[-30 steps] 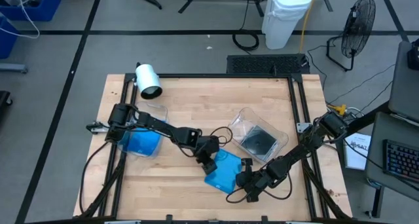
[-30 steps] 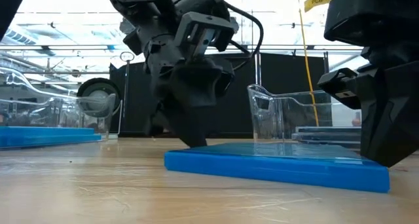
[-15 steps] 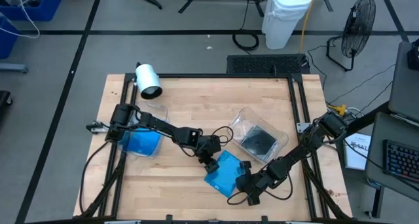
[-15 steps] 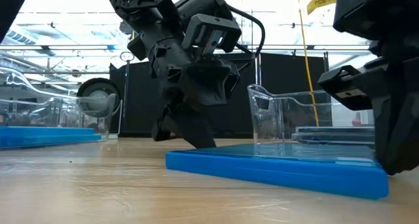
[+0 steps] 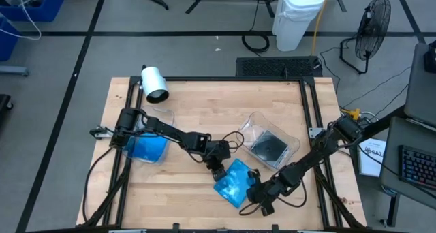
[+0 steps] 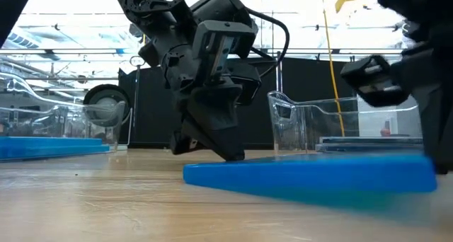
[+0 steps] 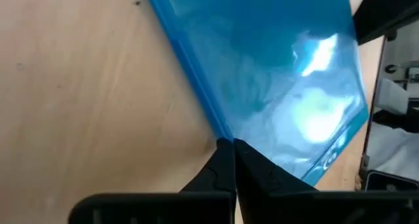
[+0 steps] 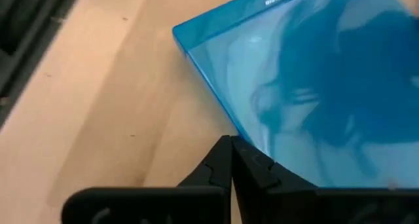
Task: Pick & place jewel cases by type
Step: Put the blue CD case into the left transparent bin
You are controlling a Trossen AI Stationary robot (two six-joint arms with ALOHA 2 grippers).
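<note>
One bright blue jewel case [image 5: 233, 181] sits near the front middle of my desk [image 5: 204, 103], its right end tipped up off the wood in the low view. My left gripper [image 5: 218, 174] is at its left edge with jaws closed, tips meeting right at the case's rim. My right gripper [image 5: 257, 191] is at the opposite edge, jaws likewise pressed together against the rim; I cannot tell whether either pinches plastic. Behind it, a clear tub [image 5: 269, 141] holds a dark grey case [image 5: 268, 147]. Another clear tub [image 5: 146, 141] at the desk's left holds a blue case [image 5: 147, 148].
</note>
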